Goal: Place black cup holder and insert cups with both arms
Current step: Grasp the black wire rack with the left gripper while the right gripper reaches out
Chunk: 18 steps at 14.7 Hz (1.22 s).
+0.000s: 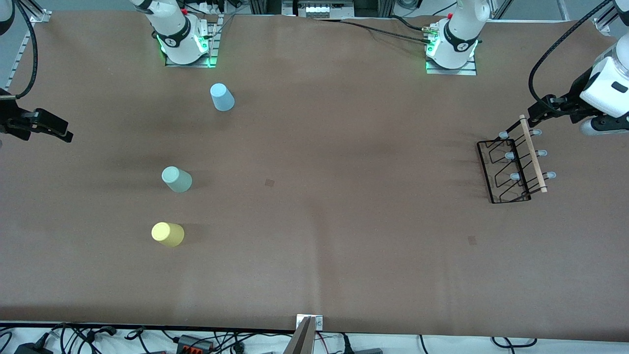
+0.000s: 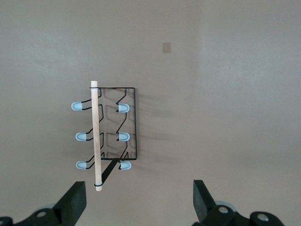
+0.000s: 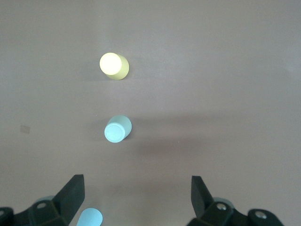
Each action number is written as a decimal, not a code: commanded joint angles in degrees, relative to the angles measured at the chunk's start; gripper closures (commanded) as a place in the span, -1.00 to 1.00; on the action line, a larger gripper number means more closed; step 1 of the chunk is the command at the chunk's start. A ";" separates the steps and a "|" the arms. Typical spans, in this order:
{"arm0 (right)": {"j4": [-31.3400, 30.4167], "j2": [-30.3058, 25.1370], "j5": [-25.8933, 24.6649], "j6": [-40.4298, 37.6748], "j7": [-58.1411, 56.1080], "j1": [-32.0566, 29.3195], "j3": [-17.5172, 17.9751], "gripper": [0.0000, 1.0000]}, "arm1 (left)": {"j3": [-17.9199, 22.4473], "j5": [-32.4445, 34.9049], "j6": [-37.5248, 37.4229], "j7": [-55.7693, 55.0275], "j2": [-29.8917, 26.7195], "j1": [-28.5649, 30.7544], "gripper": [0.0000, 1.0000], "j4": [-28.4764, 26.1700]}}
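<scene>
Left pincer (image 2: 136,205) hangs wide open over the worktop's (image 1: 314,196) left-arm end, beside the black cup holder (image 1: 511,169). Looks light and stiff; I'd grab the wooden rod (image 2: 96,136). Right pincer (image 3: 136,202), open too, waits above the cups (image 1: 177,179).

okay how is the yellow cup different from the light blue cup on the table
The yellow cup stands nearest the front camera; the light blue cup stands farthest from it, close to the right arm's base. They differ in colour, yellow against pale blue. Both are small tapered tumblers, standing upside down, untouched, toward the right arm's end.
</scene>
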 commanded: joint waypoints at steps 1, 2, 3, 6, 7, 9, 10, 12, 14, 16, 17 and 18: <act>-1.18 -1.47 -0.33 -0.24 -1.00 -0.55 0.66 -1.00 | 0.43 -1.12 -0.25 0.70 -0.21 0.02 -1.00 0.21; -1.18 -1.47 -0.33 -0.24 -1.00 -0.55 0.66 -1.00 | 0.52 -1.12 -0.25 0.70 -0.21 0.02 -1.00 0.21; -0.92 -1.39 -0.33 -0.15 -1.00 -0.55 0.66 -1.00 | 0.52 -1.12 -0.25 0.70 -0.12 0.02 -1.00 0.21; -0.92 -1.39 -0.33 -0.15 -1.00 -0.64 0.66 -1.00 | 0.60 -1.38 -0.07 0.08 0.93 0.02 -1.00 0.21; -0.92 -1.39 -0.33 -0.15 -1.00 -0.55 0.66 -1.00 | 0.69 -1.38 -0.07 1.13 1.37 -0.07 -1.00 0.21; -0.92 -1.21 -0.33 -0.15 -1.00 -0.55 0.66 -1.00 | 0.78 -0.86 -0.16 4.28 3.56 0.63 -1.00 0.12; -0.92 -1.12 -0.33 -0.06 -1.00 -0.55 0.66 -1.00 | 0.78 -1.12 0.01 5.69 4.70 2.55 -1.00 -0.05; -0.92 -1.04 -0.33 -0.06 -1.00 -0.55 0.66 -1.00 | 0.78 -1.03 3.50 6.15 5.59 4.94 -1.00 -1.63; -0.92 -0.86 -0.33 0.03 -0.91 -0.55 0.66 -1.00 | 0.78 -0.86 9.04 6.23 5.33 5.99 -1.00 -6.36; -0.92 -0.33 -0.33 0.20 -1.00 -0.55 0.66 -1.00 | 0.78 -0.86 14.23 8.59 4.63 6.52 -1.00 -11.54; -0.92 -0.07 -0.24 0.38 -0.91 -0.55 0.66 -1.00 | 0.69 -0.86 19.13 10.00 3.15 8.18 -1.00 -16.18; -0.92 0.45 -0.15 0.47 -0.91 -0.55 0.66 -1.00 | 0.35 -0.86 23.35 11.23 1.83 9.33 -1.00 -20.23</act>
